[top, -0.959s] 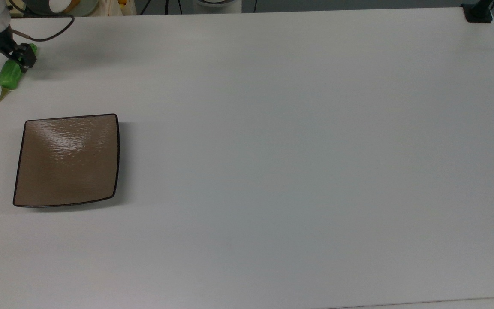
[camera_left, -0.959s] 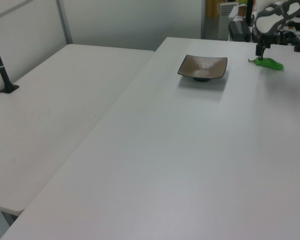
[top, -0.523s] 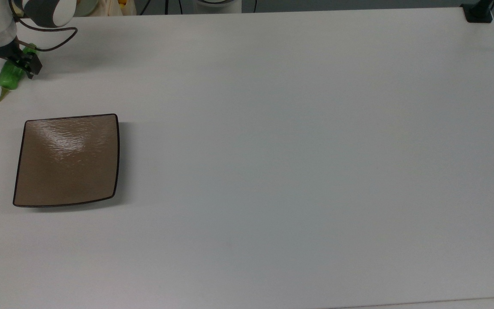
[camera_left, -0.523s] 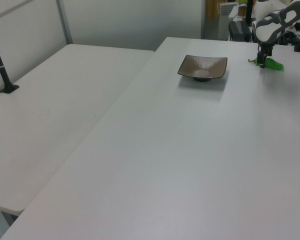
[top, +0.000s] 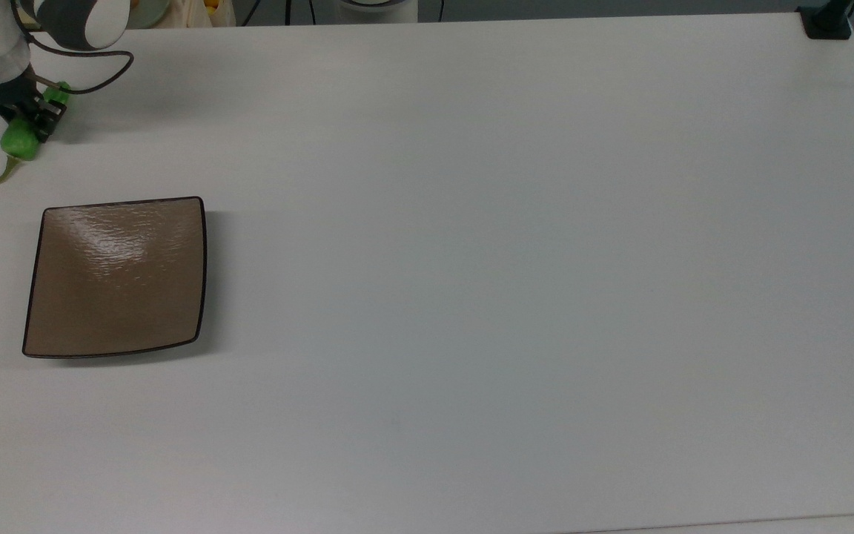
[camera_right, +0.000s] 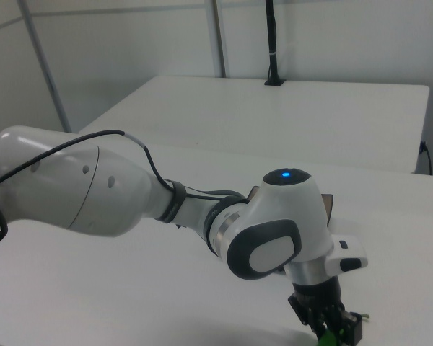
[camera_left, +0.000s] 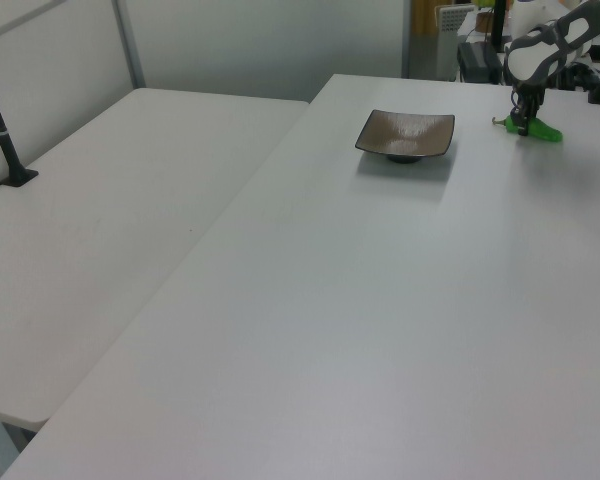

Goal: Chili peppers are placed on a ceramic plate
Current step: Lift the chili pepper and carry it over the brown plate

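Ceramic plate (top: 116,278) holds nothing — the end effector (top: 27,122) grips the chili pepper (top: 18,142) on the table (top: 471,259).

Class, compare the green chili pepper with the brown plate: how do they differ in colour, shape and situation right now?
Colour: the chili pepper is bright green with an olive stem; the ceramic plate is brown with a dark rim.
Shape: the pepper is long and narrow; the plate is square and broad.
Situation: the gripper is down at the pepper; the plate sits apart with nothing on it.
Both are glossy and lie on the white table.
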